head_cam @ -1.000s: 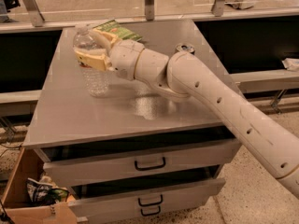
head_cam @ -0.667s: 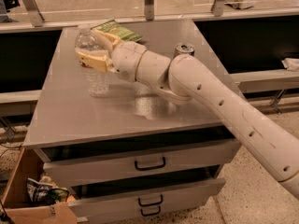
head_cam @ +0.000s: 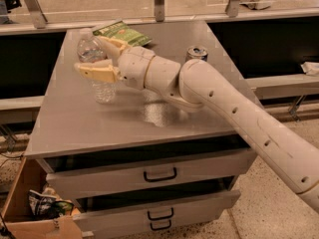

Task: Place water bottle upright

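Two fingers of our claw (head_cam: 89,54) are opening wide around the water bottle (head_cam: 103,87). It stands up on the counter (head_cam: 75,128), near the left side. We should back away gently, so it does not tip.

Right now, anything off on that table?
Nothing spilled or damaged. The water bottle stands base-down on the table, its top leaning slightly left, with the gripper around it. Both drawers below sit slightly ajar.
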You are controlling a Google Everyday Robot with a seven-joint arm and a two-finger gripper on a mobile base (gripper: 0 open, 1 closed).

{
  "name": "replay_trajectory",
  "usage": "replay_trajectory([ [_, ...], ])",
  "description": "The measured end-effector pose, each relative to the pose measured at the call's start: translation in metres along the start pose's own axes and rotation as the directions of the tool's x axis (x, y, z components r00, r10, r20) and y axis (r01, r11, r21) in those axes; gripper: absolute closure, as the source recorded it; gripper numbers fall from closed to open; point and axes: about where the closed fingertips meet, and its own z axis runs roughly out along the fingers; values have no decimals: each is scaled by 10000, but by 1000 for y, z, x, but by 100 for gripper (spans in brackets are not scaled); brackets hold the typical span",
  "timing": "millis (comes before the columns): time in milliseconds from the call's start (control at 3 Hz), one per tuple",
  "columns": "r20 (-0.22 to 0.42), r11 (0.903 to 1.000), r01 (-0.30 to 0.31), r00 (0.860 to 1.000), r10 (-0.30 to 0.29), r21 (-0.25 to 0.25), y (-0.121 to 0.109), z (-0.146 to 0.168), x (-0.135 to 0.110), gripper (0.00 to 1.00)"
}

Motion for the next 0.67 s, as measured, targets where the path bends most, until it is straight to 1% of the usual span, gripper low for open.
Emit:
replay_trajectory([
  [333, -169, 9996, -177, 9997, 181, 228, 4, -14, 8, 0],
  [667, -905, 9997, -153, 9957, 172, 215, 6, -26, 10, 0],
])
